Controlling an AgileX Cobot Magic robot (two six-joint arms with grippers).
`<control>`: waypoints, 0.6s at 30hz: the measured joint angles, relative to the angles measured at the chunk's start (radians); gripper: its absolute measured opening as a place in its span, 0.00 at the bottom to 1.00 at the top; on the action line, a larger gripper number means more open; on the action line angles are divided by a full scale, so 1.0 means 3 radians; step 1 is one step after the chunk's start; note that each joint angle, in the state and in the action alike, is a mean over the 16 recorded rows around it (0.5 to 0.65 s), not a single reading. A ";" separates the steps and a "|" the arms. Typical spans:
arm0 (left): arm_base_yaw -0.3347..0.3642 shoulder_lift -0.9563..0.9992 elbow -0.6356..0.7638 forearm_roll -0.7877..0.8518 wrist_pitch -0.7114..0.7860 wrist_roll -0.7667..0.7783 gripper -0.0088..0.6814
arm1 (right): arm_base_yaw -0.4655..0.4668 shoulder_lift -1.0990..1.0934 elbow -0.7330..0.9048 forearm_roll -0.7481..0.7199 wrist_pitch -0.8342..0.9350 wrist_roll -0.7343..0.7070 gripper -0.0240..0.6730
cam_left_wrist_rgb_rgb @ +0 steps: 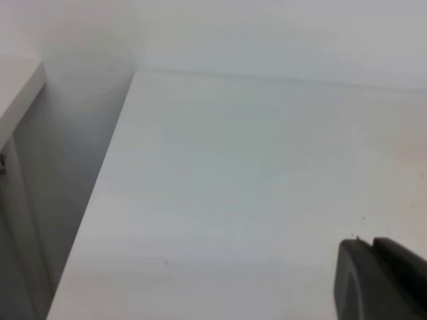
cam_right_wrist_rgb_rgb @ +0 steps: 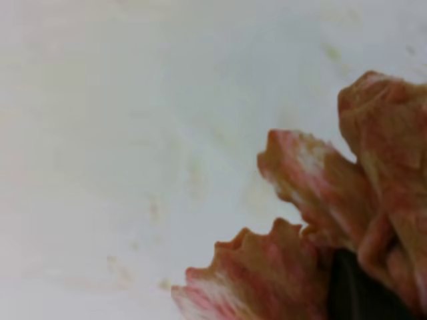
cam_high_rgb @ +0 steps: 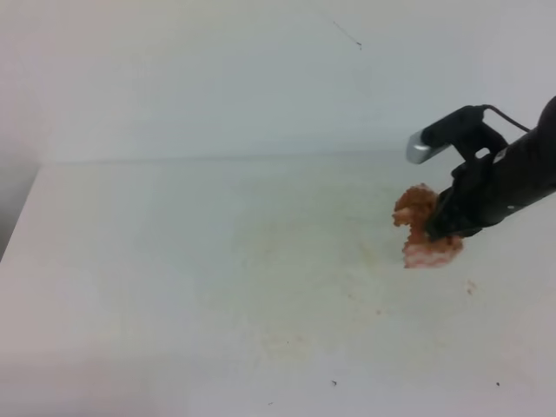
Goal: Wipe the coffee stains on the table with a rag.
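My right gripper [cam_high_rgb: 440, 229] reaches in from the right edge, shut on the rag [cam_high_rgb: 415, 211]. The rag is a wrinkly pinkish-brown lump with pale edges, resting on the white table [cam_high_rgb: 156, 287]. In the right wrist view the rag [cam_right_wrist_rgb_rgb: 313, 200] fills the lower right, with a dark fingertip [cam_right_wrist_rgb_rgb: 353, 290] poking out under it. The coffee stains [cam_high_rgb: 291, 252] show only as a faint yellowish smear left of the rag, and as pale yellowish flecks [cam_right_wrist_rgb_rgb: 193, 177] up close. Only a dark corner of my left gripper [cam_left_wrist_rgb_rgb: 380, 283] is visible, so its jaws cannot be read.
A white wall rises behind the table. The table's left edge [cam_left_wrist_rgb_rgb: 100, 193] drops off into a grey gap. A few small brownish spots [cam_high_rgb: 470, 286] and tiny dark specks [cam_high_rgb: 334, 382] lie near the front right.
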 joint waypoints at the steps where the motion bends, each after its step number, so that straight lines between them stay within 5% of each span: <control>1: 0.0000 0.0000 0.0000 0.0000 0.0000 0.0000 0.01 | -0.0048 -0.0011 0.0006 -0.0005 0.0009 0.0012 0.04; 13: 0.0000 0.0000 -0.0009 0.0000 -0.0003 0.0000 0.01 | -0.0425 0.0179 0.0084 -0.0162 0.0224 0.0081 0.05; 18: 0.0000 0.0000 -0.0009 0.0000 -0.0003 0.0000 0.01 | -0.0449 0.0289 0.0082 -0.0228 0.0289 0.0096 0.14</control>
